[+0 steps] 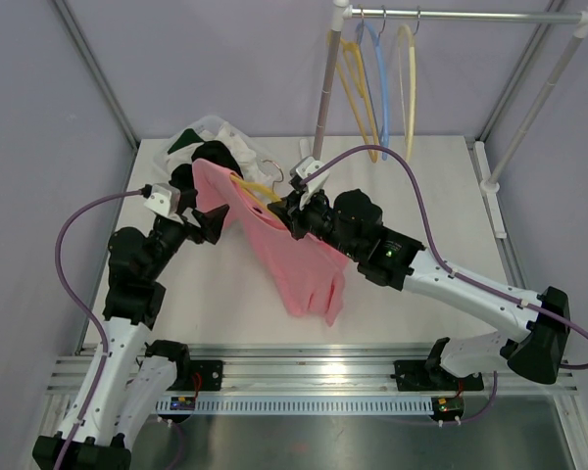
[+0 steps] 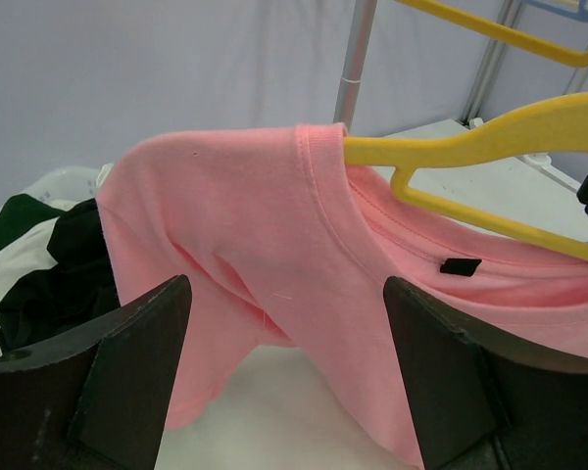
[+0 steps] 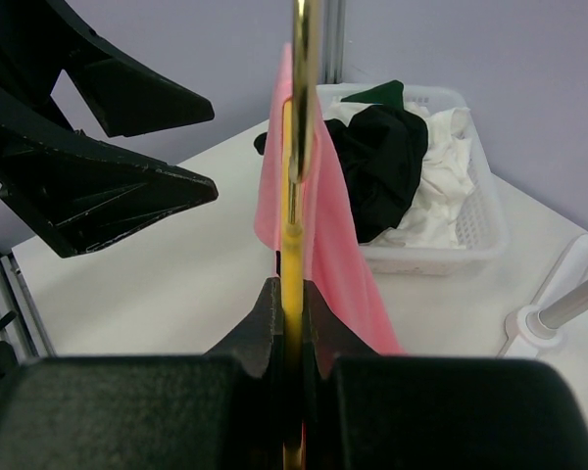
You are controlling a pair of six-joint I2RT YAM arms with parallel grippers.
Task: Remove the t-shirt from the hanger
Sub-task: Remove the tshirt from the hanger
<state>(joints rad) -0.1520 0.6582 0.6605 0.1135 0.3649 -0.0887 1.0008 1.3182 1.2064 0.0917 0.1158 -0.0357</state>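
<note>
The right fingers (image 3: 272, 318) fill the bottom of the right wrist view, pressed together on the thin edge of the yellow hanger (image 3: 296, 196), which runs straight up from between them. The pink t-shirt (image 3: 328, 235) hangs off that hanger, seen edge-on.

From the left wrist, the left fingers (image 2: 137, 352) stand wide apart and hold nothing. The shirt's shoulder and sleeve (image 2: 245, 225) show in the gap beyond them. I cannot tell whether the fingers touch the cloth. The hanger's arm (image 2: 490, 137) comes out of the neck opening to the right, and a small black label (image 2: 461, 265) sits inside the collar.

From above, the t-shirt (image 1: 294, 264) is on the hanger (image 1: 255, 188) near the middle of the bench (image 1: 421, 196). It is held up between the two arms, and its lower end is bunched on the bench surface toward the near edge. The left fingers (image 1: 211, 220) are just beside the shirt's left edge. The right fingers (image 1: 292, 211) are at its upper right, on the hanger.

A white basket (image 1: 211, 122) stands at the far left corner of the bench, behind the shirt, with black, white and green clothes (image 3: 392, 166) in it. At the far right a clothes rack (image 1: 325, 88) rises from the bench, and its rail carries a yellow hanger (image 1: 358, 88), a blue hanger (image 1: 377, 69) and another yellow one (image 1: 409, 78).
</note>
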